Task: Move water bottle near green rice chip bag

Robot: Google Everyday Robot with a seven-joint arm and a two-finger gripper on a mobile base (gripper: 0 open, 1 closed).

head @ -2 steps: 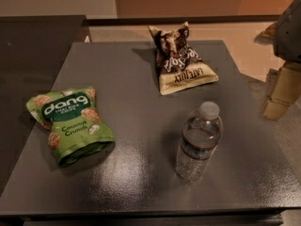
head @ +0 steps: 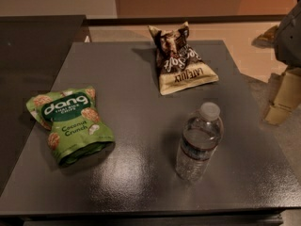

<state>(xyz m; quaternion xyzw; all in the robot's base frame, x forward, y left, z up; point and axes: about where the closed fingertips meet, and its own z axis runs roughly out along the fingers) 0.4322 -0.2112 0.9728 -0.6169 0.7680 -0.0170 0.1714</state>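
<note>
The water bottle (head: 199, 142) stands upright on the dark grey table (head: 127, 74), toward its front right corner. It is small, clear and ribbed, with a white screw cap and a dark label band around its middle. The green rice chip bag (head: 70, 124) lies flat by the left edge, well apart from the bottle. A brown and cream snack bag (head: 183, 60) sits near the far edge. The gripper (head: 281, 102) hangs beyond the right edge, off the table; it is fully open.
</note>
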